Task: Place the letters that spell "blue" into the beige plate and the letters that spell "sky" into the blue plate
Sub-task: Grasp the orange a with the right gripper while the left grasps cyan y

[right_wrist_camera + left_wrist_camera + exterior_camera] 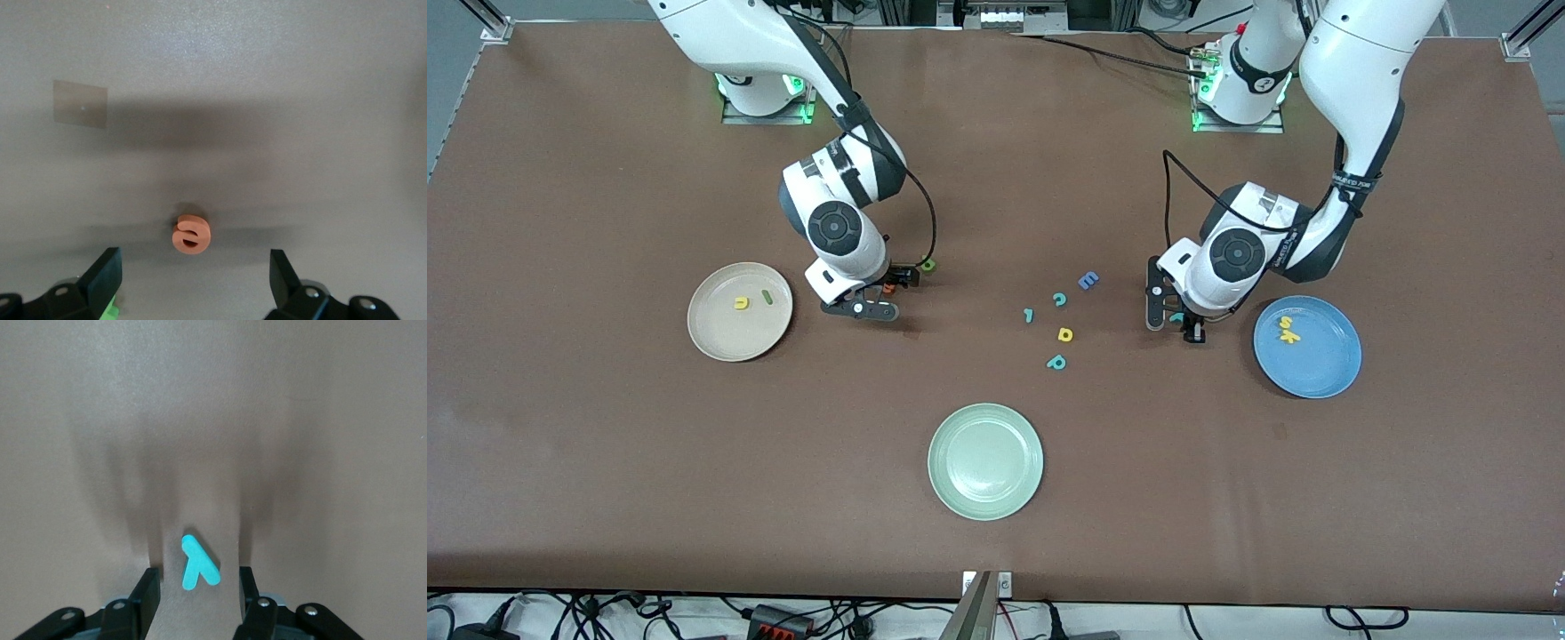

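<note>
Currently, teal y (198,564) is straddled by left gripper (200,587), half-open, ungripped; orange e (191,234) is straddled by wide-open right gripper (193,270).

Even, bright overhead light on the brown surface (605,498), front view sharp, soft shadows beneath both arms, wrist views washed pale with mild central glare, broad blurred shadow streaks, dark fingers slightly soft

Both arms lowered to the bench, wrists bent downward.
Left hand (198,587): fingers partly closed, a narrow gap between them. Right hand (195,267): fingers spread wide, tips near the bench surface.
</note>
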Tool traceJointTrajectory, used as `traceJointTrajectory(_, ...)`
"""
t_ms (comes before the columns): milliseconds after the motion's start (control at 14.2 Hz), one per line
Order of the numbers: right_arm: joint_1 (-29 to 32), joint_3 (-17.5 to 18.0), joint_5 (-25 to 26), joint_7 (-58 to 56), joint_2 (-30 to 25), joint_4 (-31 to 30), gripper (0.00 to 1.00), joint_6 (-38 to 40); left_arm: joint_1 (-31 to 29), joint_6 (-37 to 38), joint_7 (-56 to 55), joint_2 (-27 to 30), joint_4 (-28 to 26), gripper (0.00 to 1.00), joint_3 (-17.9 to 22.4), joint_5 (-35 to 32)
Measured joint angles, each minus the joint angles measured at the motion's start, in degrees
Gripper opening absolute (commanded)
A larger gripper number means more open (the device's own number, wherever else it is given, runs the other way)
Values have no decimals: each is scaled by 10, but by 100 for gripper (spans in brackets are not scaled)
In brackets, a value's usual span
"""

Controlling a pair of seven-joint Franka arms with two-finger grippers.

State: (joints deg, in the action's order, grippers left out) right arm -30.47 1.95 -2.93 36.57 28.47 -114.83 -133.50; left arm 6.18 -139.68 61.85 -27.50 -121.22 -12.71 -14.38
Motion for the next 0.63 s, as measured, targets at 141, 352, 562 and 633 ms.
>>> traceJointTrajectory(141,0,0,-3,7,5,0,82,-1,3,0,-7,0,-3,47,0,0)
traceJointTrajectory(352,0,0,-4,17,12,-1,77,-3,5,-11,-8,-2,-6,39,0,0)
traceJointTrajectory(562,-1,1,-4,19,18,-1,69,-3,4,-26,-9,-4,-7,17,0,0)
traceJointTrajectory(633,-1,1,-4,19,21,-1,66,-4,4,-26,-9,-4,-7,8,0,0)
